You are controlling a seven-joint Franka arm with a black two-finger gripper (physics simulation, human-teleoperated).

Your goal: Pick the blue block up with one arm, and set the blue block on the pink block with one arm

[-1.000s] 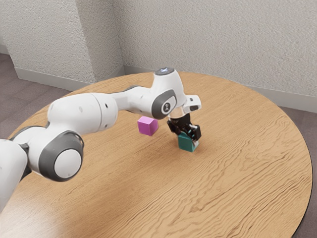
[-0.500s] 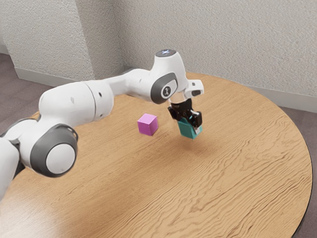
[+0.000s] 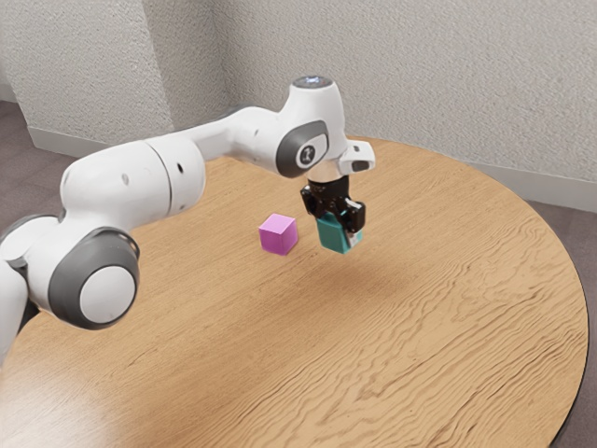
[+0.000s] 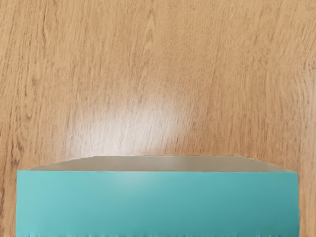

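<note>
tool: my tool [image 3: 336,224] points down, its two black fingers pinching the blue block from two sides, high on its body.
blue block: the blue block [image 3: 335,240], which reads more teal than blue, hangs in my grip off the tabletop, a little tilted in the exterior view. in the wrist view it [image 4: 158,202] sits just under my hand with bare wood beyond.
pink block: the pink block [image 3: 278,233] rests flat on the tabletop, near the blue block and apart from it, toward the exterior view's left.
tabletop: the round wooden tabletop [image 3: 448,308] carries a soft shadow below the held block.
arm: my arm [image 3: 233,149] comes in from the exterior view's left and bends down at the wrist.
step: as i judge it, the pick is done and the carry across to the pink block is in hand; the placing is not yet done.
height: i cannot tell whether the blue block's underside is above the pink block's top.
risk, clipping: if i cross too low, the blue block's lower edge would hit the pink block's side and shove it away.
risk, tilt: if the tilt remains at release, the blue block would land on an edge and could slide or roll off.
risk, centring: if i let go off centre, the overhang would tip it down to the tabletop.
risk, grip: with the pinch so high, a bump could pivot the block between my fingers.
</note>
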